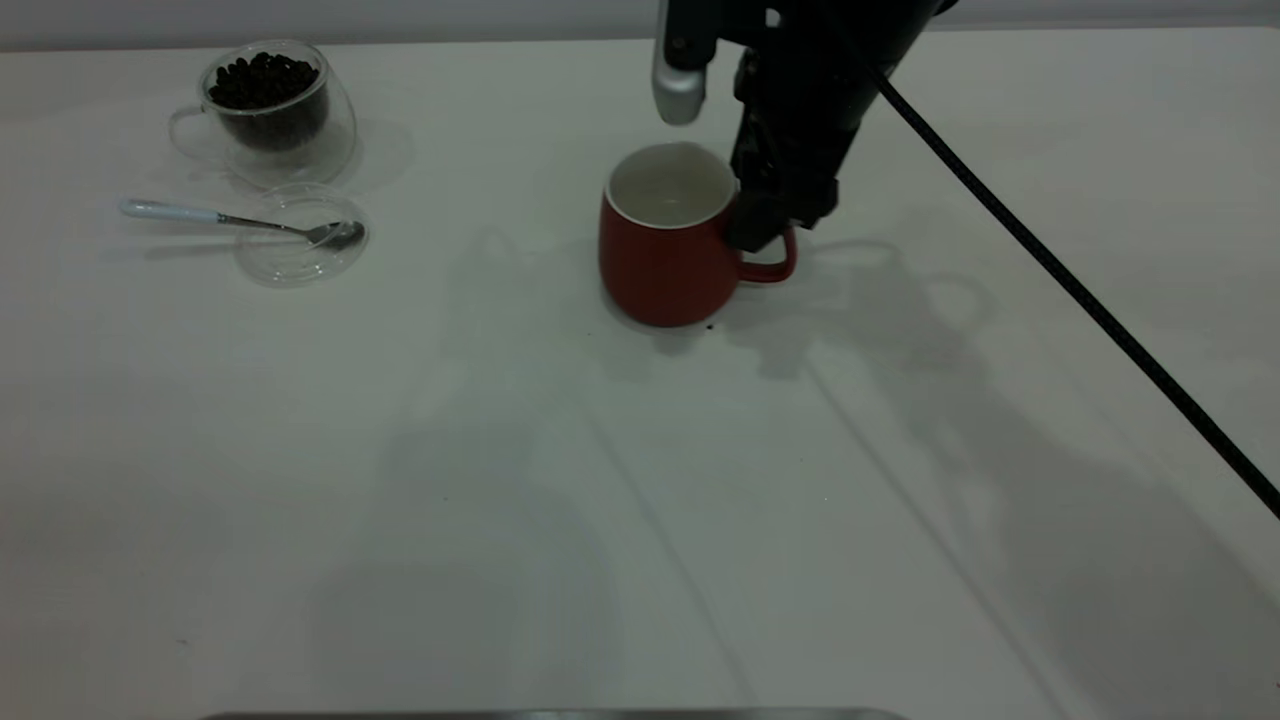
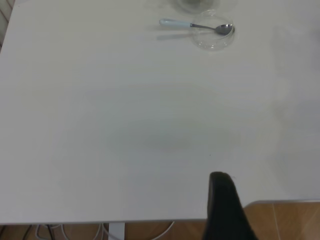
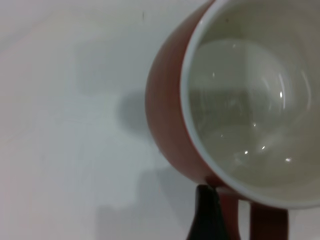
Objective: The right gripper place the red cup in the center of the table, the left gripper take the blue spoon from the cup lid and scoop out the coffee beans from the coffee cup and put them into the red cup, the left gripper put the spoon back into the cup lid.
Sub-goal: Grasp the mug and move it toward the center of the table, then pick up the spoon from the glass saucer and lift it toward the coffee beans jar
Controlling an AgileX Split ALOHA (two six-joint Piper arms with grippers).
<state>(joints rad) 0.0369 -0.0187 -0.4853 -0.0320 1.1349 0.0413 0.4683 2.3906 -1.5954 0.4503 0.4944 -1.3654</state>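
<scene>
The red cup (image 1: 665, 265) stands upright near the middle of the table (image 1: 500, 480), white inside and empty, also in the right wrist view (image 3: 167, 115). My right gripper (image 1: 765, 225) reaches down from above and is open at the cup's handle (image 3: 270, 225); one finger (image 3: 207, 217) shows against it. The coffee cup (image 1: 275, 130) with coffee beans (image 1: 262, 80) stands at the far left. The blue spoon (image 1: 230, 218) lies with its bowl in the cup lid (image 1: 290, 260) in front of it, seen also in the left wrist view (image 2: 192, 24). My left gripper (image 2: 225, 210) is parked over the table's edge, far from the spoon.
The right arm's black cable (image 1: 1080, 300) runs slantwise over the table's right side. A few dark specks lie by the red cup's base (image 1: 710, 326). In the left wrist view the table's edge (image 2: 150, 221) and a brown floor (image 2: 290, 222) show.
</scene>
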